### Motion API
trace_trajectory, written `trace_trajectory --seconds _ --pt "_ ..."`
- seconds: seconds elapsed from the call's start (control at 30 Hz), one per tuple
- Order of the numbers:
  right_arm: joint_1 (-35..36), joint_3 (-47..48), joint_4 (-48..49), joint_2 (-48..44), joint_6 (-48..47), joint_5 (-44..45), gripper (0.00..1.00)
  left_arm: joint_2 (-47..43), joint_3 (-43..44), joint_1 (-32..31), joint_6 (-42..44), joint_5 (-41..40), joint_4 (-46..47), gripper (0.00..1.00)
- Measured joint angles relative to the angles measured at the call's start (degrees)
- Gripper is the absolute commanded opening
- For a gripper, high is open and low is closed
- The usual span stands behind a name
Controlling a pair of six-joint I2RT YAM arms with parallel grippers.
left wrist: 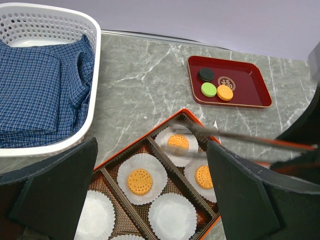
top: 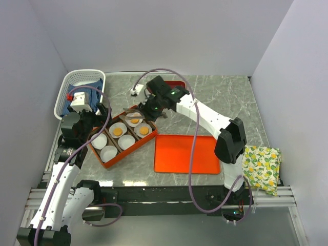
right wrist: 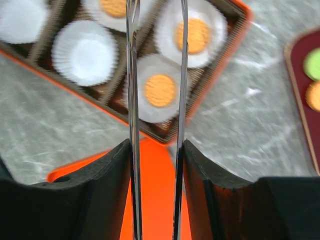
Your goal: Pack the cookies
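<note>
Metal tongs [right wrist: 132,100] clamped in right tool [right wrist: 156,147], tips ahead over boxed orange cookies [right wrist: 160,90]; left tool [left wrist: 152,145] jaws wide apart

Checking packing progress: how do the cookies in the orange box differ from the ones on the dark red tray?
The box cookies are all orange; the tray cookies are black, green and orange. Each box cookie sits alone in a white paper cup; the tray cookies lie bare and close together on the dark red tray. Shared: three in each group, all small flat rounds lying flat.
</note>
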Motion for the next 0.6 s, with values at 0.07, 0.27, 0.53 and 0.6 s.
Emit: trace_trajectory --seconds 0.07,0.27,0.53,0.6 --pt "-2.2 0.1 0.0 0.0 0.0 0.0 0.50 0.0 0.0 0.0 0.0 0.0 0.0 0.96" --pt "-11.1 0.6 -0.1 0.0 0.6 -1.1 0.49 0.2 0.0 0.0 0.0 0.0 0.0 0.96" --pt "-21.4 8.0 -0.2 2.5 3.7 -3.2 0.50 0.3 0.0 0.0 0.0 0.0 0.0 0.96" --pt "-22.9 10.2 -0.1 4.1 4.5 -3.5 0.50 0.5 0.0 0.0 0.0 0.0 0.0 0.96"
